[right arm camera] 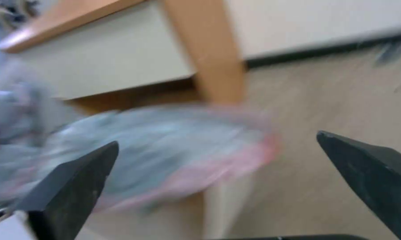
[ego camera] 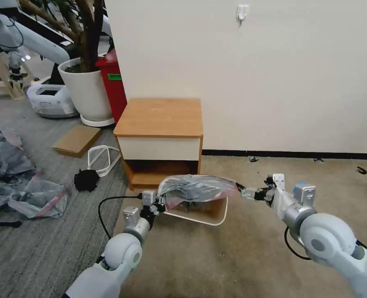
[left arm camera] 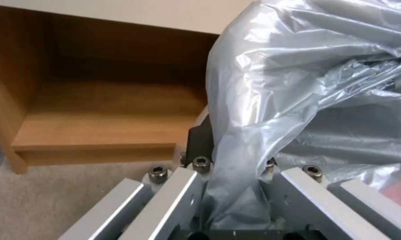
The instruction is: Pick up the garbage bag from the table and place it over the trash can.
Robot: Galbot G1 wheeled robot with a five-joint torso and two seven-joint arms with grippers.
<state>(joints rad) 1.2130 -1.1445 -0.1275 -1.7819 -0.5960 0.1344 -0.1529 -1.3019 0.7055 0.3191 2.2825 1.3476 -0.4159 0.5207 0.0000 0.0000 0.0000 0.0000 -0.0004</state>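
In the lower middle of the head view, nearest the camera, the left hand is pinching one end of the garbage bag; its wrist view shows grey film bunched down between the metal fingers, so this hand is clamped on the plastic. That grip is keeping the bag's left edge anchored at the near left corner of the trash can, which is standing on the bare tan floor at the centre of the frame, directly in front of the nightstand.

The bag is lying stretched across the top of the can, covering most of the opening, with its pink-red rim band showing along the near and right edges; the bin's right and near rim is peeking out below it. Judging by this, the bag is draped over the bin but not yet pulled down around the rolled rim.

To the right of centre, the right hand is sitting just beside the bag's right tip. Its wrist view shows both dark fingers spread wide with the bag beyond them, not between them, so this hand is open and gripping nothing.

Farther back, the bench, a wooden nightstand with a cream drawer front, is standing against the wall with a bare top. No readable brand, label or writing is appearing on the bag, bin or nightstand.
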